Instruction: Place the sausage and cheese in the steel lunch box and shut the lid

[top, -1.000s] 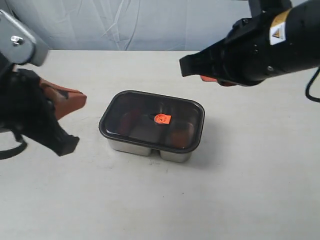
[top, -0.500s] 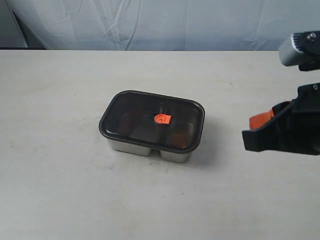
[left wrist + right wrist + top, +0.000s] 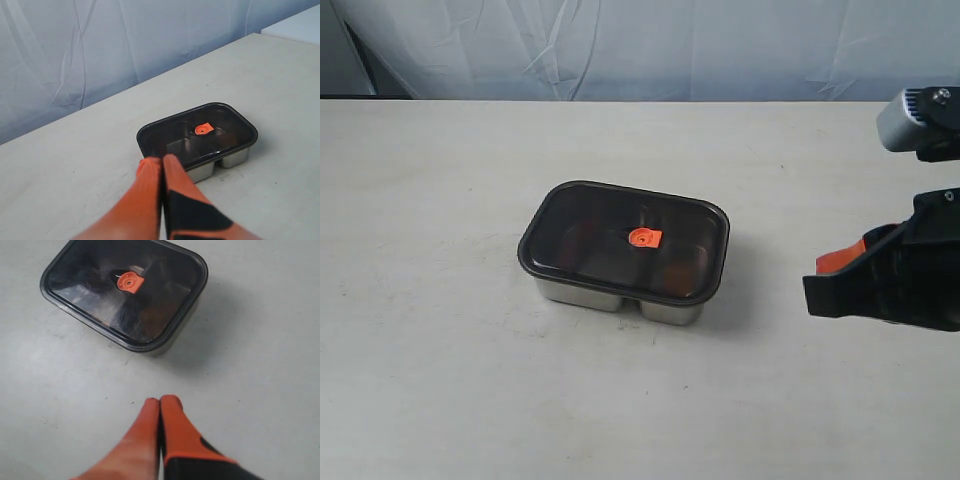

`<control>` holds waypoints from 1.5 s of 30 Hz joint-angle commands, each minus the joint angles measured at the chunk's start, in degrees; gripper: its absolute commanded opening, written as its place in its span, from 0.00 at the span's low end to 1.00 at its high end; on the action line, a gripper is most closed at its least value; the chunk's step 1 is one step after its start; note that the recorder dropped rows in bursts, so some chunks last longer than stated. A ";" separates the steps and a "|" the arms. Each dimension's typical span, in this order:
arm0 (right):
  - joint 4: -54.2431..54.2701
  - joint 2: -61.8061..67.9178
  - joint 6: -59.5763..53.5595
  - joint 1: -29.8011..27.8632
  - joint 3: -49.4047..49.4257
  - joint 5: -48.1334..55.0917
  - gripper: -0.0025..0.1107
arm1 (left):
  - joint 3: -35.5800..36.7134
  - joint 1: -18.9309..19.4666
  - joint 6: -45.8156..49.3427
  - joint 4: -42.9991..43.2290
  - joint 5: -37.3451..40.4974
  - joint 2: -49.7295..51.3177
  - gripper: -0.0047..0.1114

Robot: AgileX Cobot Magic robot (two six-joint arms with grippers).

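One table (image 3: 440, 380). One steel lunch box (image 3: 578, 294), mid-table. One lid (image 3: 590, 235), seated on the box; contents too dim to tell. Two grippers, left gripper (image 3: 161, 160) and right gripper (image 3: 159, 401): jaws pressed together, empty, apart from the box. One orange valve (image 3: 643, 238), lid centre.

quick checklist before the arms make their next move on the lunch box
1. Dark smoky translucent rectangular lid sits on the shiny rectangular steel lunch box: ok.
2. Lid pressed fully down all round: cannot tell.
3. Small red sausage and yellow cheese wedge inside: cannot tell, lid too dark.
4. Left gripper shut, empty, apart from the box: ok.
5. Right gripper shut, empty, apart from the box: ok.
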 commanded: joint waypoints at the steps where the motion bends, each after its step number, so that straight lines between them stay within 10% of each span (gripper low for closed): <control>1: -0.25 -0.31 0.02 0.06 0.28 -0.66 0.02 | 0.11 -0.12 -0.04 0.09 -0.30 -0.36 0.04; 8: -0.25 -0.31 0.02 0.06 0.28 -0.66 0.02 | 2.34 7.76 -0.93 -1.32 -8.35 -3.87 0.04; 14: 0.59 -0.31 -0.01 0.06 0.28 -1.12 0.02 | 23.46 38.40 -0.93 -16.80 -31.65 -9.72 0.04; 18: 0.60 -0.31 -0.01 0.06 0.28 -1.22 0.02 | 28.80 48.00 -0.93 -21.91 -31.14 -9.72 0.04; 45: 1.51 -16.00 -0.01 -3.32 7.72 -6.17 0.02 | 31.26 49.59 -0.83 -21.66 -30.93 -9.72 0.04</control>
